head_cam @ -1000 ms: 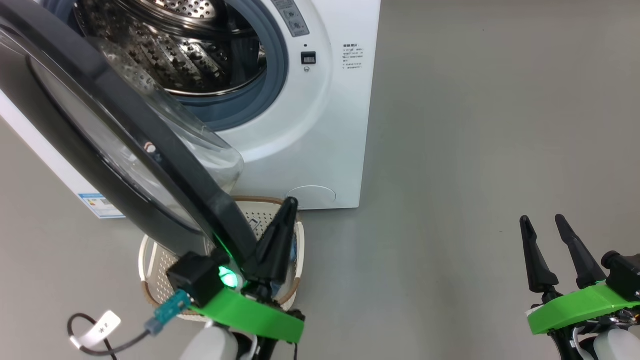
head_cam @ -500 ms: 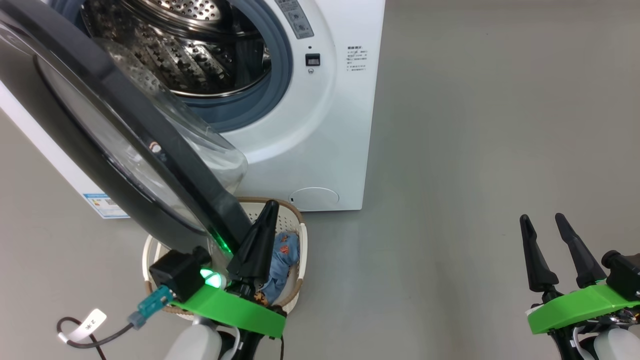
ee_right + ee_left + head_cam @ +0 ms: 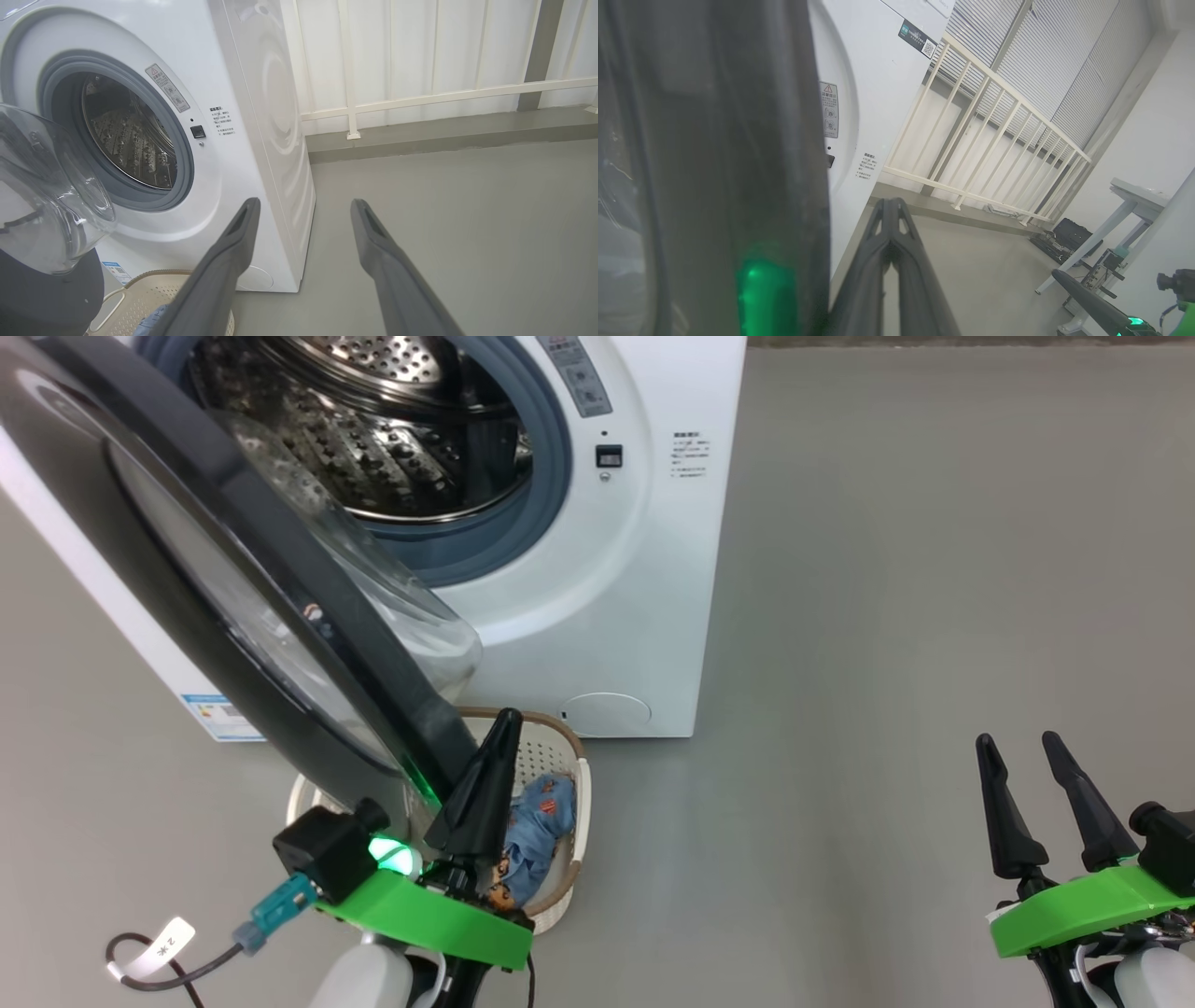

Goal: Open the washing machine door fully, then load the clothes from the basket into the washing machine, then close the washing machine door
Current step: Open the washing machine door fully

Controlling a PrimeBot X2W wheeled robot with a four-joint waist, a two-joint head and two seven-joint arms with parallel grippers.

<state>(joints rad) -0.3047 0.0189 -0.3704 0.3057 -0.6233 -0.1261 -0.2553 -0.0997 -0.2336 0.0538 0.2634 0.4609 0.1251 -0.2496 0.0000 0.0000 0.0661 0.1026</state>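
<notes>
Washing machine door [image 3: 271,560]: open, swung out across the upper left and centre left of the head view; wide glossy black rim, with its clear glass bowl bulging toward the drum [image 3: 392,448]. Washing machine [image 3: 635,597]: white, grey-blue seal [image 3: 551,495] exposed, steel perforated drum holding no garments. Basket [image 3: 571,821]: cream, perforated, brown rim, on the grey floor [image 3: 887,569] at lower centre left, partly under the door's lower edge. Clothes [image 3: 537,826]: light-blue fabric with orange prints, lying inside the basket. Left gripper [image 3: 507,721]: fingers pressed together, holding nothing, just beside the door's lower rim; contact cannot be confirmed. Right gripper [image 3: 1016,742]: lower right, fingers spread, empty, well apart from the machine.
</notes>
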